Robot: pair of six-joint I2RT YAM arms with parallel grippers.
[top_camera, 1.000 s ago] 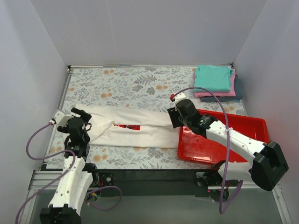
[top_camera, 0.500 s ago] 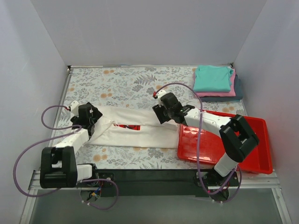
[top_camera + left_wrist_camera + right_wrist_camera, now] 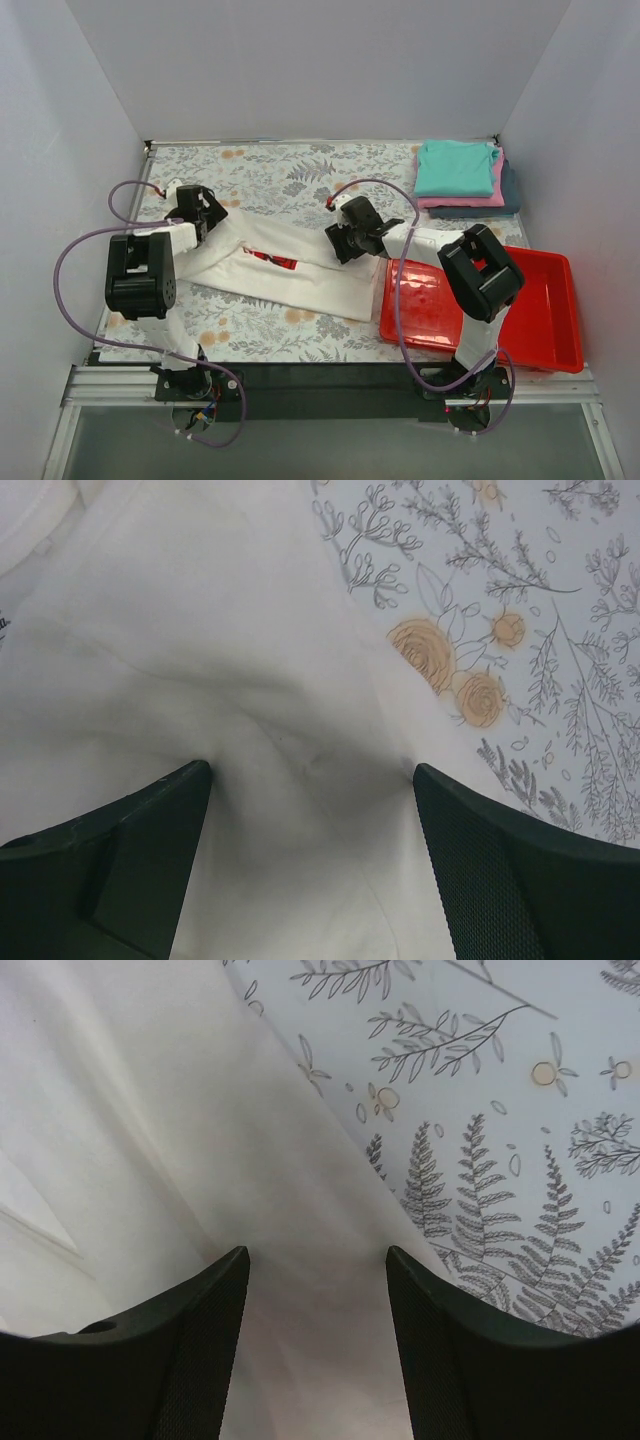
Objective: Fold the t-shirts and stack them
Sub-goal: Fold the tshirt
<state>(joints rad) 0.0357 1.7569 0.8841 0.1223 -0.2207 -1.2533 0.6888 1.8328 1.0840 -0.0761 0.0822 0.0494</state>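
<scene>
My left gripper (image 3: pixel 204 213) and right gripper (image 3: pixel 346 240) have reached the far edge of the white t-shirt (image 3: pixel 290 276), now skewed mid-table. My fingers stand parted astride the cloth, pinching nothing; the fold is not yet made.

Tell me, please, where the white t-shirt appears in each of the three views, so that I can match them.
Top external: the white t-shirt lies as a long band across the table's middle, left of the red tray.
Left wrist: it fills the left and centre.
Right wrist: it fills the left half.
Shared landmark: the floral tablecloth, at the right in both wrist views.
</scene>
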